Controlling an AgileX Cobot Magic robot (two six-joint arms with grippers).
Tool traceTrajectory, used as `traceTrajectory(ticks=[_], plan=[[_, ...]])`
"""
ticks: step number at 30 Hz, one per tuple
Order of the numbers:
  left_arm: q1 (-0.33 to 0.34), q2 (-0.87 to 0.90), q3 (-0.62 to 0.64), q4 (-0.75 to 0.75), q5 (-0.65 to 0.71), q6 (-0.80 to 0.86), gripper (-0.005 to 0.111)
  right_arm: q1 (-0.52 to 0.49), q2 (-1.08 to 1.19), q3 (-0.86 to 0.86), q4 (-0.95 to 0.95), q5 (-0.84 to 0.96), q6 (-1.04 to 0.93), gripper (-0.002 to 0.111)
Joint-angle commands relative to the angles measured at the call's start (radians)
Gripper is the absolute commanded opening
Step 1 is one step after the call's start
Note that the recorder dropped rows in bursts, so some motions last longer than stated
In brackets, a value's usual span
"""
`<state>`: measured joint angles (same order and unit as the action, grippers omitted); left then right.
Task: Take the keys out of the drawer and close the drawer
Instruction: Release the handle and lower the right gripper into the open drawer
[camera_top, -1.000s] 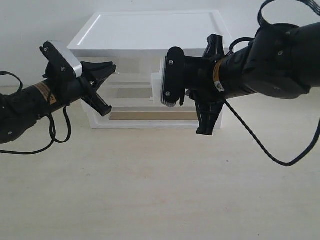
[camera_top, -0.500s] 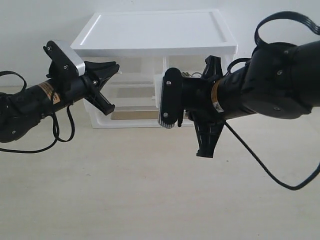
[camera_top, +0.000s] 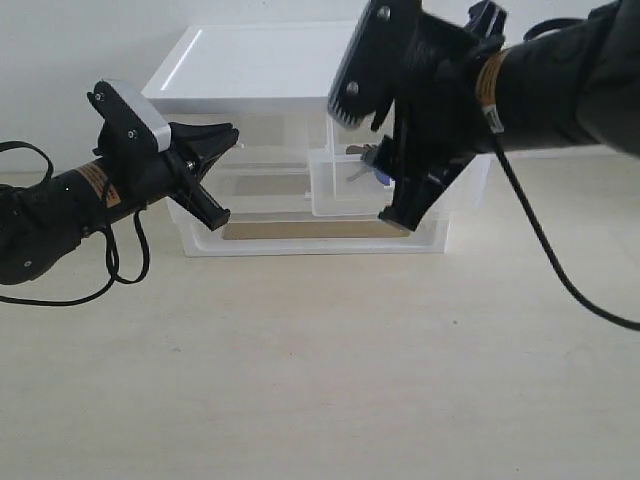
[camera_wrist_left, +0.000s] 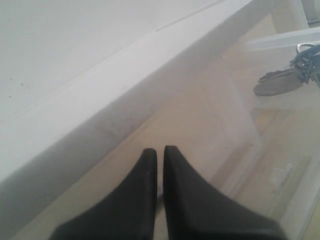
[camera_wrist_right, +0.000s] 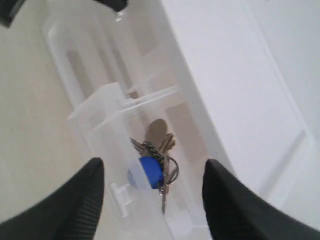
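Note:
The drawer (camera_top: 335, 195), the right-hand one of the unit's top pair, stands pulled out toward the front. The keys (camera_top: 372, 166) lie inside it, silver with a round blue fob. In the right wrist view the keys (camera_wrist_right: 156, 150) rest on the floor of the drawer (camera_wrist_right: 107, 117), behind its tab handle (camera_wrist_right: 120, 192). My right gripper (camera_wrist_right: 154, 161) hangs open above them, one finger on each side, touching nothing. My left gripper (camera_wrist_left: 160, 150) is shut and empty, pointed at the unit's upper left edge. The keys (camera_wrist_left: 285, 80) show through the plastic there.
The white drawer unit (camera_top: 300, 60) stands at the back of the beige table (camera_top: 320, 360), against a pale wall. Its left-hand top drawer (camera_top: 262, 150) and the full-width drawers (camera_top: 300, 232) below are pushed in. My left arm (camera_top: 90, 195) hovers left of the unit.
The right gripper drew back with the drawer, which slid out, then rose above it. The keys now show. The left arm has stayed still.

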<state>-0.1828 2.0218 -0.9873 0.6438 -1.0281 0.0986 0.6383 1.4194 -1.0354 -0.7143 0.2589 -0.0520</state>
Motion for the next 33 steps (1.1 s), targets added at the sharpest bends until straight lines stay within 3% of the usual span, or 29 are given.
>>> traceTrajectory(ticks=[1, 11, 19, 28, 31, 33], plan=[[0.008, 0.015, -0.013, -0.093, 0.121, -0.001, 0.004, -0.001, 0.033, -0.112, 0.014, 0.194, 0.029, 0.043], [0.008, 0.015, -0.013, -0.078, 0.132, -0.001, 0.004, -0.004, 0.209, -0.417, 0.448, 0.488, -0.481, 0.043], [0.008, 0.015, -0.013, -0.078, 0.136, -0.001, 0.004, -0.051, 0.380, -0.632, 0.489, 0.692, -0.557, 0.052], [0.008, 0.015, -0.013, -0.078, 0.136, -0.001, 0.004, -0.051, 0.448, -0.651, 0.531, 0.664, -0.666, 0.052], [0.008, 0.015, -0.013, -0.078, 0.136, 0.006, 0.004, -0.051, 0.467, -0.651, 0.507, 0.651, -0.668, 0.046], [0.008, 0.015, -0.013, -0.078, 0.136, 0.006, 0.004, -0.051, 0.475, -0.651, 0.507, 0.649, -0.676, 0.033]])
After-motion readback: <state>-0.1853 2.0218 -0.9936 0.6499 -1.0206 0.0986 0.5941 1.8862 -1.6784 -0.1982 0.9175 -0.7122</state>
